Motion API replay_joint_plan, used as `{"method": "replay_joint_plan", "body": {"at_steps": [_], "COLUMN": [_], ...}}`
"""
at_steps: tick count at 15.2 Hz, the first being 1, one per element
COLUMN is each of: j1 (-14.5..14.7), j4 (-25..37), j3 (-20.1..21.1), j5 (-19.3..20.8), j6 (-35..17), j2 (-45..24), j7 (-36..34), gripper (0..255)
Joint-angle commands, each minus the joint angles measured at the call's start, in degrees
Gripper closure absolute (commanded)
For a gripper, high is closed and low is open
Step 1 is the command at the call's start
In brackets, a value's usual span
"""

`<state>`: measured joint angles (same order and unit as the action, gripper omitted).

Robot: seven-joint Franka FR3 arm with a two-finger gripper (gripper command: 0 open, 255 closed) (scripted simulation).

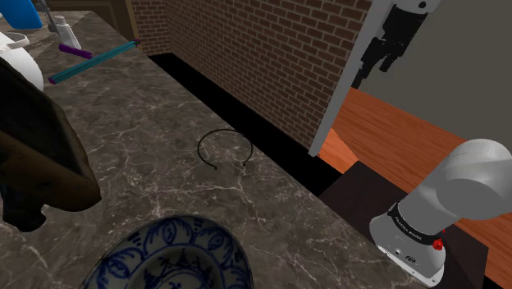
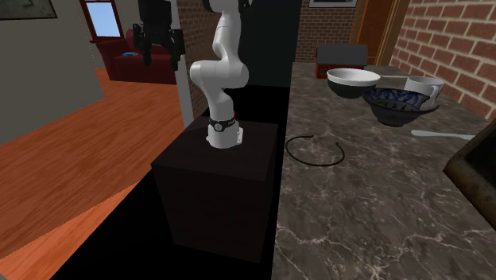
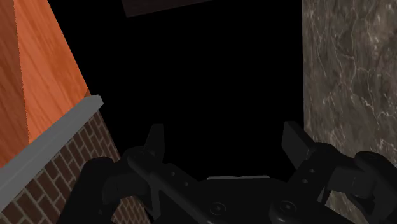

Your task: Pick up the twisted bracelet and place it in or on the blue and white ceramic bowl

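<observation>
1. The bracelet [image 1: 223, 131], a thin dark open ring, is lying flat on the counter [image 1: 148, 139], near the edge.
2. The bowl [image 1: 176, 261] is sitting well apart from it on the same counter.
3. The gripper [image 3: 226, 143] is hanging high beyond the counter's side, fingers spread wide, gripping nothing.
4. The reach is the step in hand, I judge. The next move is calling for a swing over the ring and a descent astride its thin rim.

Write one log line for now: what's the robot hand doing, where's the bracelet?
gripper: open, empty, off the counter | bracelet: flat on counter, untouched | bowl: on counter, apart from bracelet | step: pick not started
</observation>
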<state>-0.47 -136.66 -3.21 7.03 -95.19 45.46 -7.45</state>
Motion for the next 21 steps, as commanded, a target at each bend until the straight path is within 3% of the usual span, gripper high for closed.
{"method": "replay_joint_plan", "body": {"at_steps": [1, 11, 21], "j1": [0.00, 6.02, 11.35], "j4": [0.00, -0.99, 3.36], "j3": [0.00, 7.14, 14.12], "j5": [0.00, -8.94, -15.92], "j6": [0.00, -8.66, -17.49], "j2": [0.00, -8.47, -20.80], "j7": [0.00, -7.24, -13.19], "gripper": [0, 0, 0]}}
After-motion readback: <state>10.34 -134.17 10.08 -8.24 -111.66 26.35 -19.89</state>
